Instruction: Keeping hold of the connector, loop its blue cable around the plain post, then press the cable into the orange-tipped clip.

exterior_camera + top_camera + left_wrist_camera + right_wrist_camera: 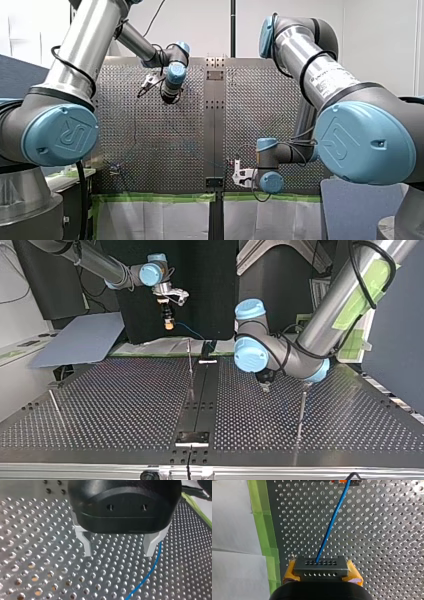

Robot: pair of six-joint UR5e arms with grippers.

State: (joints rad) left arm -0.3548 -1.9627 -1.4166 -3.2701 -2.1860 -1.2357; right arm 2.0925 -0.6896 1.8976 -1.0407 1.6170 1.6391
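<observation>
Blue cable (332, 522) is seen running straight from the connector (321, 566), ahead over the perforated surface (387, 542), towards a bit of orange at the far edge of the right wrist view. Too little of it is shown for it to be called the clip. The connector is clamped between the yellow pads (291, 568) of my right hand (321, 570), which is held above the surface beside the green tape (262, 530). Low over the surface, my left hand (118, 552) is held with its fingers apart and nothing between them; the cable lies just beside one finger. Thin posts (190, 365) are seen standing in the top view, but no loop around any of them is shown. Only the hold on the connector is judged done; the looping and the pressing into the clip are judged still to do.
</observation>
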